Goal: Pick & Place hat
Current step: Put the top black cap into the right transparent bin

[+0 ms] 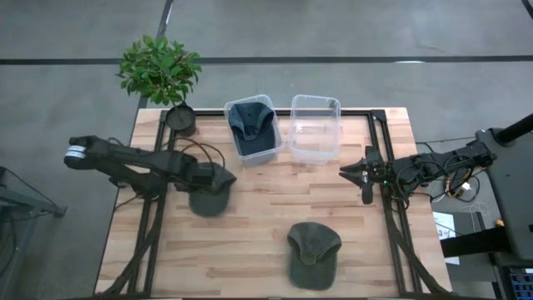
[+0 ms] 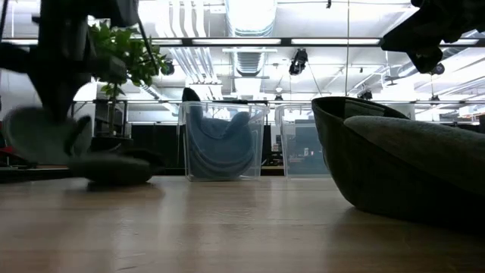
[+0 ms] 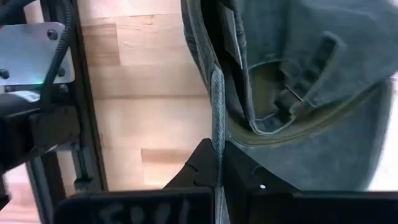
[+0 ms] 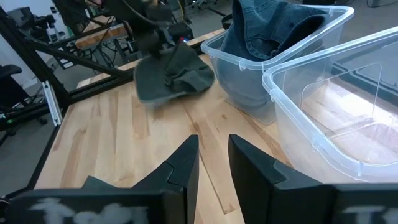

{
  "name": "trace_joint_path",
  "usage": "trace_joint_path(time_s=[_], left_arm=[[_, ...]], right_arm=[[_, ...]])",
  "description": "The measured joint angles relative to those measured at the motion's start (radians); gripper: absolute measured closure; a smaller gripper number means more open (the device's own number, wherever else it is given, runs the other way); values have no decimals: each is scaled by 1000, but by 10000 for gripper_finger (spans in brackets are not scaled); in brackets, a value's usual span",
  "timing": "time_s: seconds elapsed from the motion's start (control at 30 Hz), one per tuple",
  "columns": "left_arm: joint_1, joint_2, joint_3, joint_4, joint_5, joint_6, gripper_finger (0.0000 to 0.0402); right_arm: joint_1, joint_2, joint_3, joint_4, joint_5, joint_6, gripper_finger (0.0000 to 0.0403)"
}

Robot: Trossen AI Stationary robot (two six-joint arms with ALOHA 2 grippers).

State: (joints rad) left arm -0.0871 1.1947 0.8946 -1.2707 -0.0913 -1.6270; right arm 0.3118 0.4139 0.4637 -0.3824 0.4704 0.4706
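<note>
Left gripper [image 1: 218, 177] is clamping the cap [image 1: 209, 198] hanging just beneath it; right gripper [image 1: 356, 173] is idling, fingers parted, beside 2 bins [image 1: 314, 125].

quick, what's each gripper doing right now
Left gripper: closed on the edge of a grey-green cap, over the table's left side.
Right gripper: open, holding nothing, at the table's right edge.

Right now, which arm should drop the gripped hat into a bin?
Left. The left gripper is already shut on the olive hat, near the bins. The right gripper hangs open with nothing in it beside the clear bin.
</note>
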Motion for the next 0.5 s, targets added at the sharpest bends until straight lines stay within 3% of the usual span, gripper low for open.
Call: trace_joint_path(time_s=[0.5], left_arm=[[-117, -106, 336, -78, -161, 2, 395]], right_arm=[[0, 0, 0, 60, 0, 1, 329]])
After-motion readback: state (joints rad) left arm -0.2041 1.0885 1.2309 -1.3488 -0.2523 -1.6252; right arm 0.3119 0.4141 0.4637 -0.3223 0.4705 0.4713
